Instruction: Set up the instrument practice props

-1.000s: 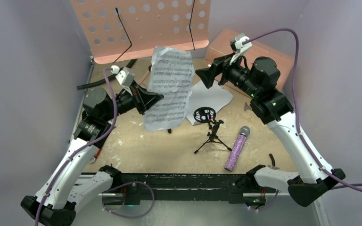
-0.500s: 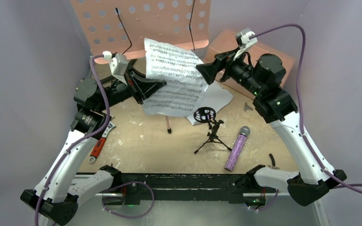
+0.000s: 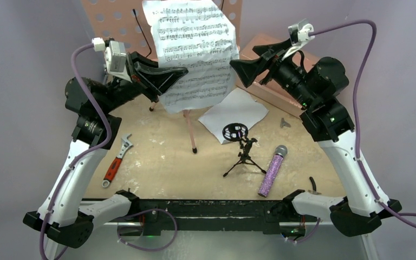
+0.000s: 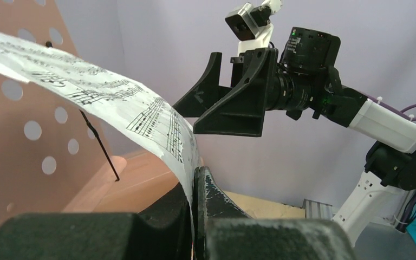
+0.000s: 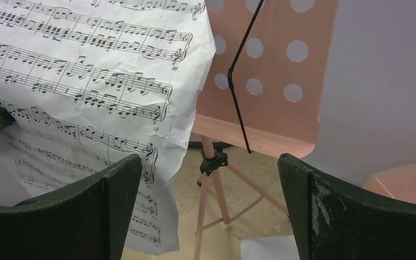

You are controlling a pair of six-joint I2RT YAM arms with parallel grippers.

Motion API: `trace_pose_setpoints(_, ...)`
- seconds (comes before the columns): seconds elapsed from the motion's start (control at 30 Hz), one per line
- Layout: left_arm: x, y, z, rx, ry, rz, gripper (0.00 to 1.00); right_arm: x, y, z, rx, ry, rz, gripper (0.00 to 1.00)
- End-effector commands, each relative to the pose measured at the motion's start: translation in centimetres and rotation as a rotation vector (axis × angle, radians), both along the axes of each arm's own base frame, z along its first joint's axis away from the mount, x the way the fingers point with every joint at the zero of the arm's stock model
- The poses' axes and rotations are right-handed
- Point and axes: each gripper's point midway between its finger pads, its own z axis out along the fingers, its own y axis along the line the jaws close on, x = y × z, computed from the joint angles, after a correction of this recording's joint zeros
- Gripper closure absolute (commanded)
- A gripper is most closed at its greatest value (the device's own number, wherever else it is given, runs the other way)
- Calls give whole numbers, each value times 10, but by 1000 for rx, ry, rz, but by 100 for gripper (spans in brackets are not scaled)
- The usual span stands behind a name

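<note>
My left gripper [image 3: 180,72] is shut on the left edge of a white sheet-music page [image 3: 195,49] and holds it up in front of the pink perforated music stand [image 3: 120,27]. The pinch shows in the left wrist view [image 4: 195,187]. My right gripper [image 3: 244,70] is open and empty just right of the page; in its own view [image 5: 208,179] the page [image 5: 86,92] is at the left and the stand [image 5: 281,70] behind. Another white page [image 3: 233,115] lies on the table. The black tripod mic stand [image 3: 241,149] and purple glitter microphone [image 3: 272,170] are at front right.
A red-handled wrench [image 3: 116,163] lies at the left of the table. A salmon box [image 3: 273,86] sits at the back right behind my right arm. The stand's pink tripod legs [image 3: 190,132] reach down to the middle of the table. Grey walls close in both sides.
My left gripper has lifted the sheet-music page up and back, from over the table to in front of the stand's desk. My right gripper has risen alongside it, still open.
</note>
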Motion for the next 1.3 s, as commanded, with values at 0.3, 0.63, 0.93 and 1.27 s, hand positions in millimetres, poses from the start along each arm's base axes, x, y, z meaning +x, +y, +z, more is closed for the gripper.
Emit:
trace_pose_setpoints(0.3, 20, 21, 67, -71, -259, 224, 100, -13, 3, 40, 73, -110, 50, 2)
trace_pose_setpoints(0.63, 58, 31, 98, -154, -276, 365, 100, -13, 12, 46, 72, -120, 95, 2)
trace_pose_setpoints(0.93, 82, 55, 108, -192, -234, 549, 100, -8, 19, 56, 75, -124, 118, 2)
trace_pose_setpoints(1.27, 102, 87, 93, -187, -144, 755, 100, 6, 26, 54, 112, -67, 119, 5)
